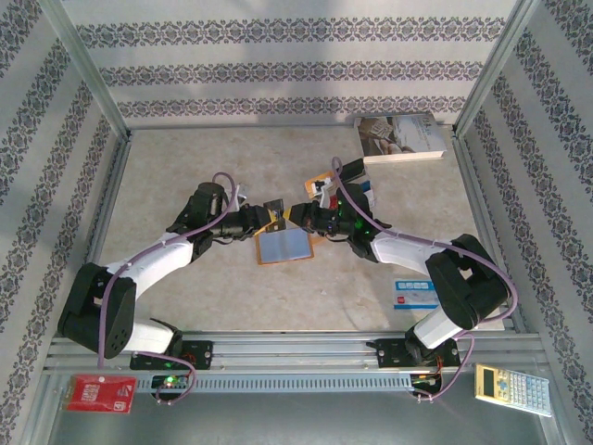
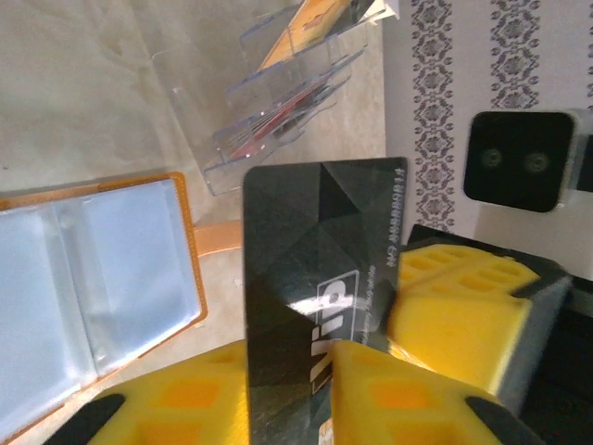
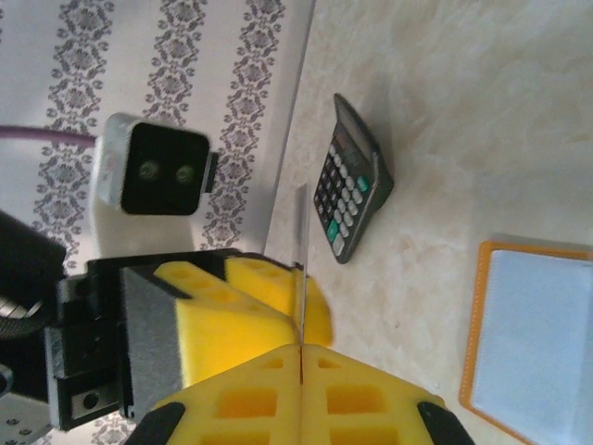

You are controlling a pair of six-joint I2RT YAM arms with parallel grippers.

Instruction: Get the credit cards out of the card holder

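Yellow fingers [image 2: 176, 403] of the left gripper [image 2: 289, 380] are closing around the lower end of a black card [image 2: 320, 250], which stands up between them with its printed face to the wrist camera. The right gripper [image 3: 302, 371] is closed on the same card from the opposite side, its pads meeting on the thin edge, so only the right arm holds it for now.

From above, this meeting point sits just past the far edge of the holder [image 1: 283, 246], and the card looks lifted off the table. The holder lies open and flat near the table's middle, lining up and orange rim all round. The pockets facing the wrist cameras look empty, though I cannot tell for every pocket.

Beyond the holder, to its right, a clear stand [image 2: 278, 120] carries a few cards. A blue card [image 1: 414, 294] lies flat well to the holder's right and nearer the arm bases. A book [image 1: 400, 137] rests far beyond it at the back wall.

By my reading this is a handover: one card is out and is passing between the arms. Next, the left gripper should take hold before the right lets go, then carry the card clear of the holder and set it down. Opening both at once would drop it.
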